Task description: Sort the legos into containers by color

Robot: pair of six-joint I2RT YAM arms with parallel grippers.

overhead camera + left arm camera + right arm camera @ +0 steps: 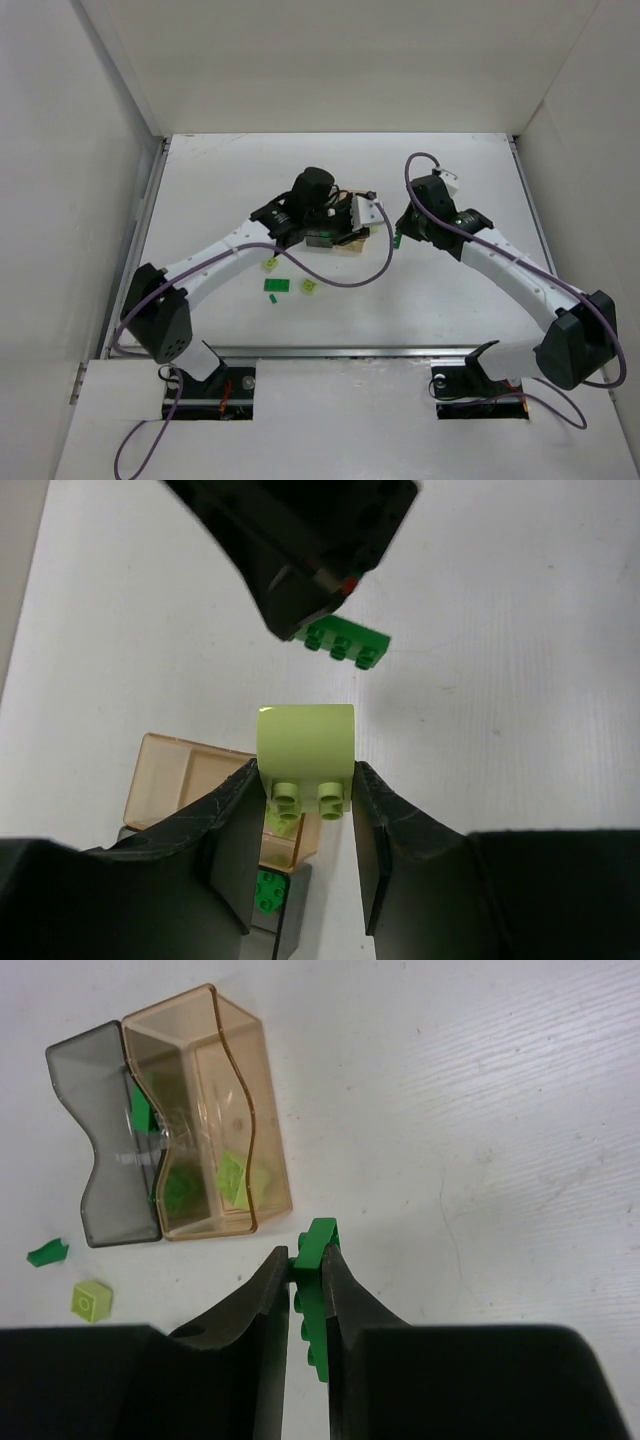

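White walls (330, 60) close in a white table (460, 300), and both arms reach toward its middle, where two small rectangular translucent plastic bins stand joined side by side: one smoky grey (90, 1090), one pale orange-tan (262, 1110)

From the left wrist view, the left end effector (305, 780) is clenched on a lime yellow-green plastic brick with a rounded top (305, 745), its two studs facing the camera. The brick hangs over the near end of the orange-tan bin, and lime pieces (235, 1175) already lie inside that bin. A dark green brick (268, 888) shows in the grey bin

The right end effector (305, 1260) grips a long dark green plastic brick (320, 1240) edge-on between its two black fingers (265, 1310). That brick sits just beside a corner of the orange-tan bin, not touching it, and above bare table. In the left wrist view the same brick appears with its row of studs pointing down, close to the lime brick but apart from it

On the table near the bins, on the left arm's side, loose pieces remain: a small lime square brick (90, 1300) and a small dark green piece (47, 1252). The top view also shows a flat dark green brick (277, 285) and another lime brick (270, 263)
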